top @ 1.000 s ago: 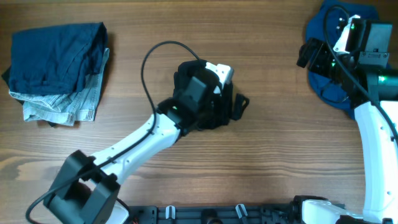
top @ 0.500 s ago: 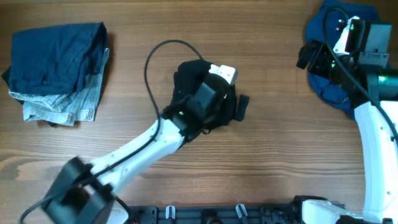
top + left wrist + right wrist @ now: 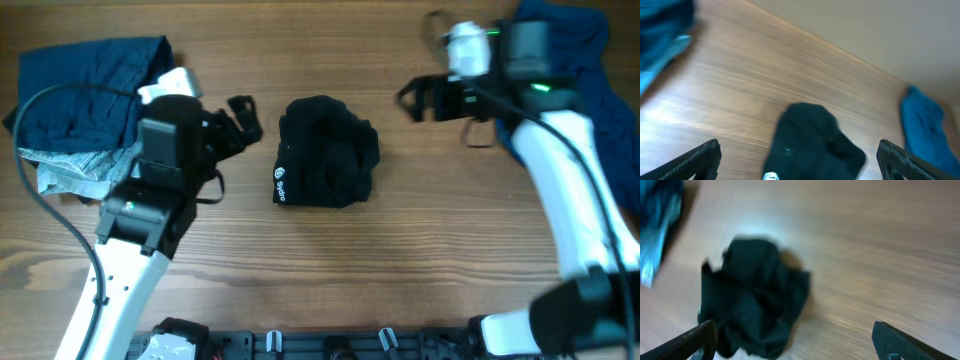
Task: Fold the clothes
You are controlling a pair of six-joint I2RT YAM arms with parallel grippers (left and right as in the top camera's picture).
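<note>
Two grippers, both spread wide, both empty. Stacked blue garments (image 3: 90, 90) sit far left. The left gripper (image 3: 244, 122) is just right of them, facing the clothes (image 3: 325, 150) but clear of them. The clothes lie mid-table, a bunched black lump, roughly square with no clear long axis. The white logo (image 3: 281, 182) is on the lower-left edge. The right gripper (image 3: 412, 98) is up-right of the lump, not touching. Another blue garment (image 3: 592, 45) lies far right.
</note>
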